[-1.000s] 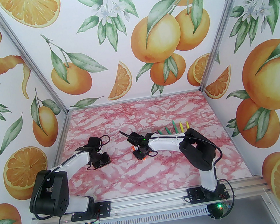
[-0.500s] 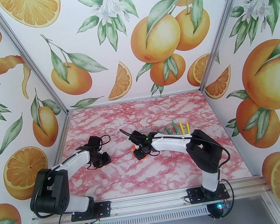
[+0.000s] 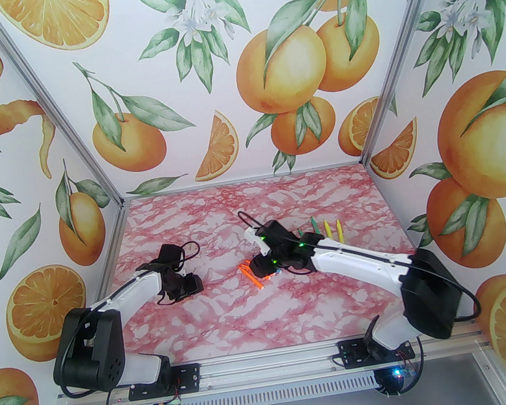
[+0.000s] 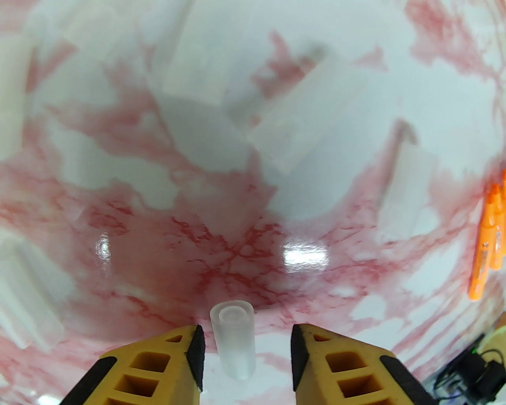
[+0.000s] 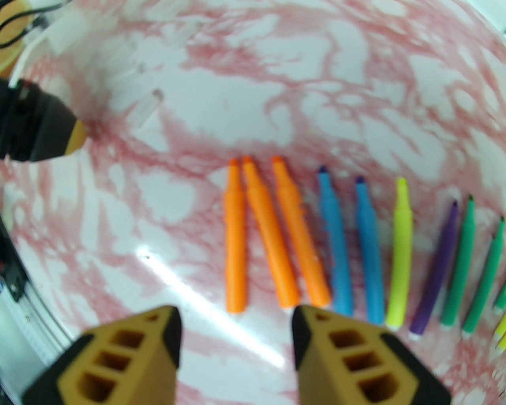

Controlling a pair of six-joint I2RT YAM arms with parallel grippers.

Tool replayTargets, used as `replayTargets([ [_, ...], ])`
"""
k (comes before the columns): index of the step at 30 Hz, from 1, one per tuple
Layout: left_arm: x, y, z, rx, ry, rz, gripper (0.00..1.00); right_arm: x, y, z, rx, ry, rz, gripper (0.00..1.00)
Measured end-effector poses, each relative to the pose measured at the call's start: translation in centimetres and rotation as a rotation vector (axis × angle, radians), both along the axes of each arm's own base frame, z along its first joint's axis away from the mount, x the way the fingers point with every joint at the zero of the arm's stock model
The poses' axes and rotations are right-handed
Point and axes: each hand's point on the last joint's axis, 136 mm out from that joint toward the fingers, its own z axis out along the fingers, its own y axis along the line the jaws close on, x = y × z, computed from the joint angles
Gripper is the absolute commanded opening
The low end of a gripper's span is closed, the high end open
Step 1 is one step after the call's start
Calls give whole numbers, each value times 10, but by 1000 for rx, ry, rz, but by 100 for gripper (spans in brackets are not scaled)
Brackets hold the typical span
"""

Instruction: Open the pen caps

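Observation:
A clear, translucent pen cap (image 4: pixel 233 340) sits loose between the fingers of my left gripper (image 4: pixel 245 348), which is open with a gap on each side of it. Several more clear caps (image 4: pixel 308 118) lie scattered on the marble table beyond. My right gripper (image 5: pixel 237 336) is open and empty above the near ends of three orange pens (image 5: pixel 272 233). To their right, in the same row, lie two blue pens (image 5: pixel 336 241), a yellow pen (image 5: pixel 401 253), a purple pen (image 5: pixel 435 269) and green pens (image 5: pixel 460 265), all with bare tips. From above, the orange pens (image 3: pixel 250 273) lie just left of the right gripper (image 3: pixel 261 269).
The left gripper (image 3: pixel 190 285) sits left of centre on the pink marble table (image 3: pixel 262 323). Green and yellow pens (image 3: pixel 328 230) lie behind the right forearm. Patterned walls enclose the table on three sides. The near edge is an aluminium rail (image 3: pixel 270 370).
Both grippers have opened. The left one let go of the clear cap. The right arm moved a little to the right, leaving the orange pens partly uncovered on the table.

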Motion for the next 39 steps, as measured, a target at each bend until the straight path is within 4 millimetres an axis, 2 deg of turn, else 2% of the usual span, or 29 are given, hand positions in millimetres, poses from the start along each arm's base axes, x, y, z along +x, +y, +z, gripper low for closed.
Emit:
replayTargets([
  [7, 39, 10, 64, 54, -277, -15, 77, 29, -54, 32, 48, -110, -145, 76],
  [12, 69, 30, 103, 152, -500, 12, 81, 52, -94, 52, 47, -251, -261, 90],
  [14, 84, 43, 117, 220, -596, 37, 81, 62, -115, 53, 10, -319, -328, 97],
  [16, 94, 58, 123, 288, -662, 67, 83, 71, -135, 49, -21, -371, -395, 100],
  [18, 102, 76, 122, 363, -698, 96, 100, 80, -157, 42, -55, -419, -469, 100],
  [22, 117, 115, 113, 493, -707, 170, 100, 90, -199, 27, -136, -489, -610, 100],
  [26, 132, 139, 110, 555, -742, 207, 100, 100, -234, 14, -202, -557, -733, 100],
  [29, 141, 144, 103, 576, -801, 203, 100, 98, -260, -7, -252, -572, -811, 100],
  [32, 144, 141, 83, 566, -804, 170, 100, 97, -278, -19, -295, -576, -868, 100],
  [37, 145, 136, 62, 534, -821, 151, 100, 103, -287, -11, -275, -650, -915, 100],
  [39, 148, 133, 67, 519, -871, 148, 100, 105, -289, -6, -252, -678, -924, 100],
])
